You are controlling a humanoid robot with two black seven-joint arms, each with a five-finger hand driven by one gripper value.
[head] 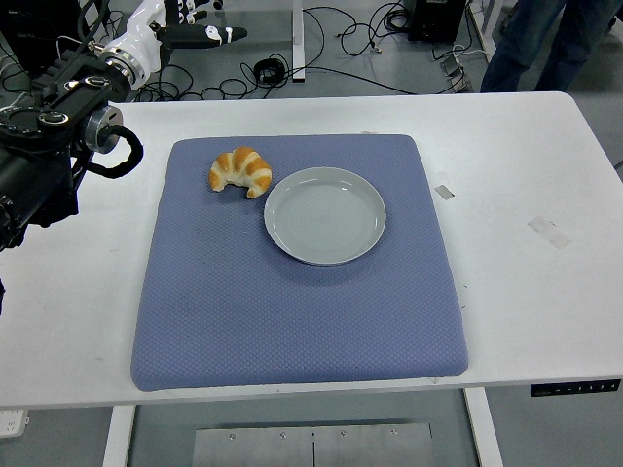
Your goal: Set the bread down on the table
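A golden croissant [241, 171] lies on the blue mat [292, 302], just left of the grey plate [324, 214] and touching nothing else. My left hand [190, 24] is raised high at the picture's top left, well away from the bread, with its fingers spread and nothing in them. Its black arm [54, 136] comes in from the left edge. The right arm does not show.
The mat covers the middle of the white table [526, 243]. Two small pieces of tape [444, 192] lie on the table to the right. A person's legs [535, 44] stand at the top right. Cables [341, 39] run over the floor behind.
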